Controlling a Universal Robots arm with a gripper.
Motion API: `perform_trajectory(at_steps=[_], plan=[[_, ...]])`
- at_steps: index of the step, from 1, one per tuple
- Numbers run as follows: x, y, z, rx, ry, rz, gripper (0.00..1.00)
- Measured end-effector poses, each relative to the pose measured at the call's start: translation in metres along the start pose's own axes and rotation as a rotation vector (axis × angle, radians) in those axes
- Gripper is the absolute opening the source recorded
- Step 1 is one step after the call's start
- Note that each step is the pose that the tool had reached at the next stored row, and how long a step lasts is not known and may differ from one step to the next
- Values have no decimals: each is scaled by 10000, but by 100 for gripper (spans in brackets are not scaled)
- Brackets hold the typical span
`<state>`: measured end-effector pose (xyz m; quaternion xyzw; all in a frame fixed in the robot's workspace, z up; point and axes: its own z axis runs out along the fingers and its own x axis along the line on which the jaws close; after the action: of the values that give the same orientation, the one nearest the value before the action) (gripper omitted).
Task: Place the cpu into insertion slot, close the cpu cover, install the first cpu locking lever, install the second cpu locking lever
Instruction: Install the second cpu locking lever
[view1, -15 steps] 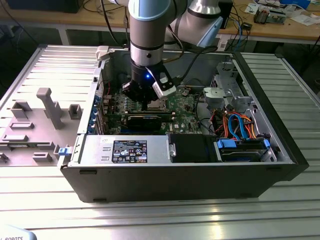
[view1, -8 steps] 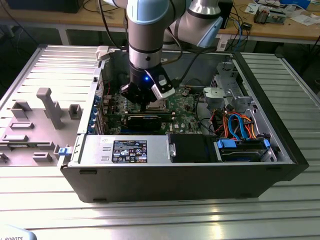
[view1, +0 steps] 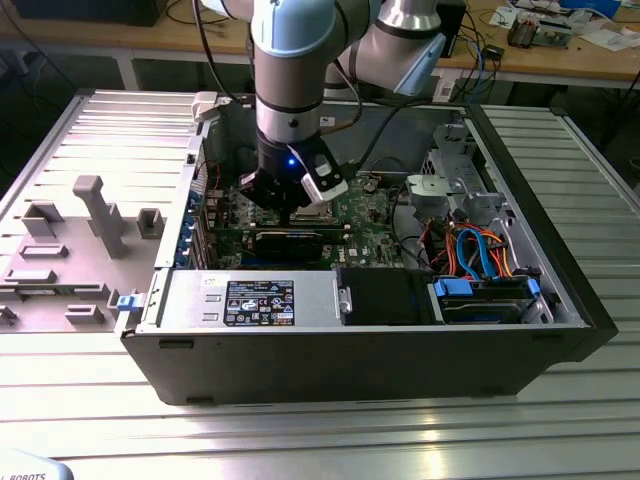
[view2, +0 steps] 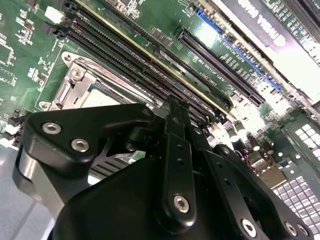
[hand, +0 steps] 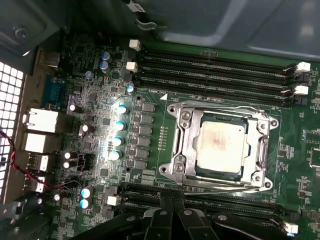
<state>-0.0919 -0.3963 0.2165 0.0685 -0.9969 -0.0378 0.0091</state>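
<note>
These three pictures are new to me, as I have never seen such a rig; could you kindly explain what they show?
Gladly. The exterior view is taken by a camera off to the side. It shows a robot arm reaching down into an open computer case that lies on a ribbed metal table. At the arm's end is its hand, hanging just above the green motherboard.

The two wrist views come from cameras riding on the arm near its hand, so the black linkages in the foreground belong to the hand itself. The first wrist view looks onto the motherboard: the cpu, a silvery square chip, sits in the insertion slot, with the cpu cover framing it. Long black memory slots run beside it.

I see nothing held in the hand; its fingertips are hidden.
</note>
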Motion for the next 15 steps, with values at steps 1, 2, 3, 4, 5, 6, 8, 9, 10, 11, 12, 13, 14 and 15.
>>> perform_trajectory(at_steps=[1,2,3,4,5,6,8,9,10,11,12,13,14,15], plan=[[2,0,6,-45,-6,-5,11],[4,-1,21,-103,-14,-9,11],[7,-2,38,-148,-20,-14,11],[8,-3,45,-176,-22,-16,11],[11,-4,48,-225,-28,-17,11],[14,-6,50,-275,-32,-17,11],[14,-6,53,-334,-33,-18,11],[15,-6,56,-355,-33,-18,11],[16,-6,59,-373,-35,-18,11],[18,-7,61,-396,-35,-19,11],[19,-6,65,-415,-39,-20,11],[25,-6,70,-438,-42,-20,11],[33,-6,72,-454,-43,-21,11],[45,-3,75,-467,-46,-21,11]])
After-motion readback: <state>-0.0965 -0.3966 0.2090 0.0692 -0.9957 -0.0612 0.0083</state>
